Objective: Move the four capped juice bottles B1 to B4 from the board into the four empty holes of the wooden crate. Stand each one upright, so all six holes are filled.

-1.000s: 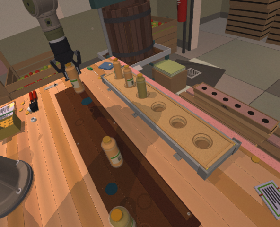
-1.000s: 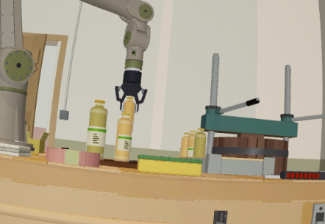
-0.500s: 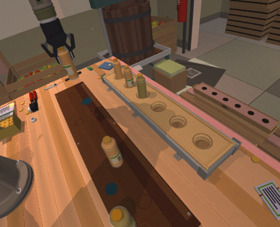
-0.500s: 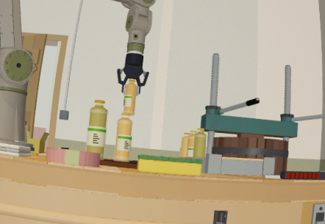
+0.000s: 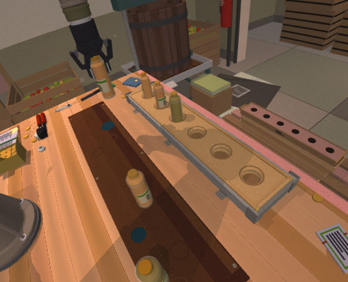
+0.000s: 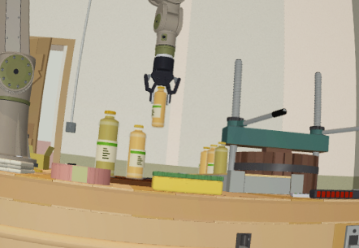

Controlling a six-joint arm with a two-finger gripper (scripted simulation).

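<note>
The long wooden crate (image 5: 212,142) lies along the far side of the bench, with three bottles (image 5: 160,94) standing in its far holes and three empty holes (image 5: 220,151) toward its near end. On the dark board (image 5: 144,194) an orange bottle (image 5: 139,188) stands mid-way and a paler yellow bottle (image 5: 150,270) stands at the near end. My gripper (image 5: 93,60) hangs high above the far end of the board, its fingers closed around the neck of an orange juice bottle (image 5: 102,78) that hangs upright in the air (image 6: 159,107).
Behind the crate stands a wooden press barrel (image 5: 160,36) on a tray, with apple crates (image 5: 43,88) to the left. Pliers (image 5: 41,124), a small box (image 5: 2,154), a blue card (image 5: 131,81) and a screwdriver (image 5: 90,94) lie on the bench.
</note>
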